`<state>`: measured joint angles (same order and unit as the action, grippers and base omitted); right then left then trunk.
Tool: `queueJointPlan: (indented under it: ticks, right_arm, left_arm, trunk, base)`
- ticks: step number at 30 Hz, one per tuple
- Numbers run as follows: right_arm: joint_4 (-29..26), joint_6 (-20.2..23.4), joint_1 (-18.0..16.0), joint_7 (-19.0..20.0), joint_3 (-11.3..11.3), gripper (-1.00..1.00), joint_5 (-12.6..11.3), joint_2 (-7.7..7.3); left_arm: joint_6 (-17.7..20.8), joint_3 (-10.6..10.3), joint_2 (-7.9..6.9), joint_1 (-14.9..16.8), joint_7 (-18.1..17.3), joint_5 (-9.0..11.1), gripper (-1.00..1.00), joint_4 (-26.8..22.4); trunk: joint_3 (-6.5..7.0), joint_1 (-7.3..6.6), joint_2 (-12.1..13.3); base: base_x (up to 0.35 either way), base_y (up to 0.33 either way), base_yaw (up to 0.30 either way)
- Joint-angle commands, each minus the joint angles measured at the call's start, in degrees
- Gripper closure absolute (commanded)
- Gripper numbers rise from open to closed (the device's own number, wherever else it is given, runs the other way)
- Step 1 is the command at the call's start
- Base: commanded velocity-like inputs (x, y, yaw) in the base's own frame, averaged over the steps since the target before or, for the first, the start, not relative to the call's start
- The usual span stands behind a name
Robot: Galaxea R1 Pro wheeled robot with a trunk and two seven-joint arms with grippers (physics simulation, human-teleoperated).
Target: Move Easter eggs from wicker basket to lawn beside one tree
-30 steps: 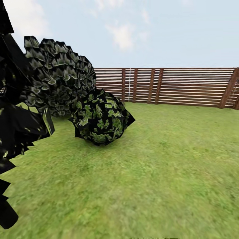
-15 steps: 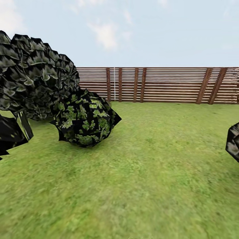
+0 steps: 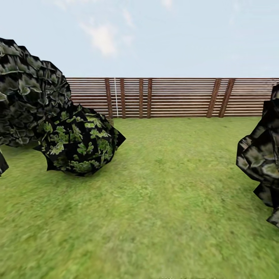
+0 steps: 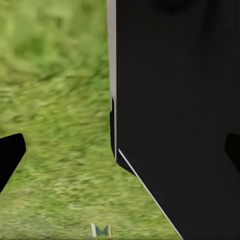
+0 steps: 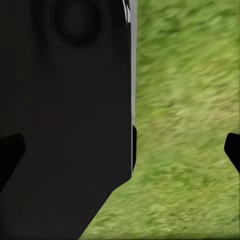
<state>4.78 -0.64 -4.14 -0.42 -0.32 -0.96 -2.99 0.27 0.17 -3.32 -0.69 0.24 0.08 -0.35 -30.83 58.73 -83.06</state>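
Your head camera's looking out over the lawn (image 3: 162, 201), which runs flat all the way back to one slatted wooden fence (image 3: 174, 97). I count three clumps of foliage: a big dark leafy mass (image 3: 27, 97) far left, one low round bush (image 3: 77, 141) sitting on the grass just in front of it, and another dark leafy clump (image 3: 261, 155) at the right edge. Both wrist views point down at grass alongside a black robot panel (image 4: 175, 115). Your left pincer (image 4: 120, 155) and right pincer (image 5: 120, 150) both have their dark fingertips spread wide apart, gripping nothing. No writing readable anywhere.
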Motion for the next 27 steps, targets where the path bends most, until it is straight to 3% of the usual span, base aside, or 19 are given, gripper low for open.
queueJointPlan:
  ticks: [1, 7, 27]
  right_arm:
    - [0.14, -0.07, -0.08, -0.07, -0.01, -1.0, -0.09, 0.0]
    - [0.14, -0.02, -0.08, -0.07, 0.04, -1.0, -0.03, 0.0]
    - [0.14, -0.02, -0.08, -0.09, 0.14, -1.0, 0.08, 0.0]
  left_arm:
    - [0.05, 0.01, -0.01, -0.01, 0.02, 0.01, -1.0, -0.03]
    - [0.29, -0.03, 0.06, -0.01, -0.06, -0.13, -1.0, -0.03]
    - [0.26, -0.08, 0.06, -0.01, -0.06, -0.17, -1.0, -0.01]
  trunk:
    - [-0.04, 0.0, -0.02]
    - [-0.05, 0.0, -0.02]
    - [-0.05, 0.0, -0.02]
  base:
    - [0.045, 0.0, -0.291]
    - [0.238, 0.0, -0.189]
    - [0.327, 0.0, -0.017]
